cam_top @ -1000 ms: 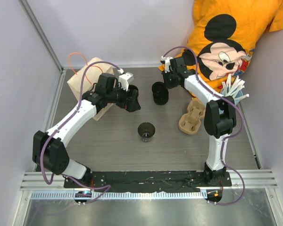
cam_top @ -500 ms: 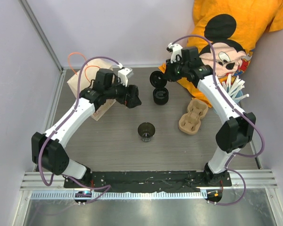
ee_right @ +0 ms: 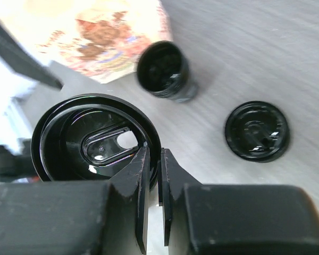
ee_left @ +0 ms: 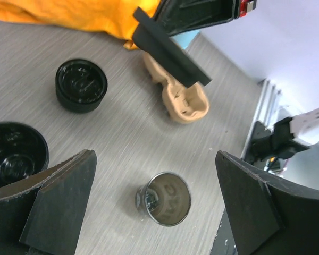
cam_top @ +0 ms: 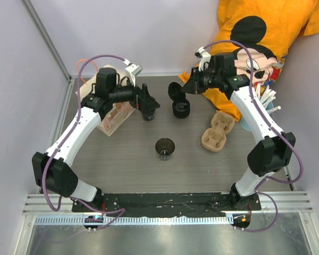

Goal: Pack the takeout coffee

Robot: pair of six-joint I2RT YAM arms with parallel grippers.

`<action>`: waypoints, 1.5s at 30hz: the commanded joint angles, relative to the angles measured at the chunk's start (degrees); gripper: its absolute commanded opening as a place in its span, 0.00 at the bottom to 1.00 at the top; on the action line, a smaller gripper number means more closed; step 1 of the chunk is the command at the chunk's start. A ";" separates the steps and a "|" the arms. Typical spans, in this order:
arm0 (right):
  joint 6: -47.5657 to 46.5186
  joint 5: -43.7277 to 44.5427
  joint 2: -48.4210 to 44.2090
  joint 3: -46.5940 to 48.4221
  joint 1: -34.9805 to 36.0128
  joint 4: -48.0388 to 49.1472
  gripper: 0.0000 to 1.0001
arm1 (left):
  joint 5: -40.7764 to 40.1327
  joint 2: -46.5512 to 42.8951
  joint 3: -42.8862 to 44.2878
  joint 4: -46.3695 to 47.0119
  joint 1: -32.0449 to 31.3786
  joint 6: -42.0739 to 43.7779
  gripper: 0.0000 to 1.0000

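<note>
Wide grey table (cam_top: 122, 164) here, and draped over the far right corner is the orange Mickey Mouse shirt (cam_top: 244, 21). At far left the brown paper bag (cam_top: 112, 118) lies flat, printed face up. Over on the right, the beige pulp cup carrier (cam_top: 217, 132) sits on the table, with the cup of white straws (cam_top: 269, 99) just behind it, partly hidden by the right arm. Now the action: the left gripper (ee_left: 153, 156) hovers with its fingers spread wide and nothing between them. The black takeout cup (ee_right: 162, 71) stands uncovered on the table just beside the bag, close by one of those fingers and partly hidden behind it. The right gripper (ee_right: 153, 154) is up off the table, fingers pinched tight on the rim of a black lid (ee_right: 64, 133), held tilted on edge. Below it a second black lid (cam_top: 181, 109) rests on the table (whether a cup sits under it, I can't tell). Nearer the arm bases, a small shiny dark cup (cam_top: 165, 147) stands alone, well apart from the rest.
</note>
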 commanded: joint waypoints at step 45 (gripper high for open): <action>55.14 -33.56 -4.18 -27.25 -4.39 62.50 0.12 | -0.68 6.86 3.88 20.02 -4.49 -17.17 0.68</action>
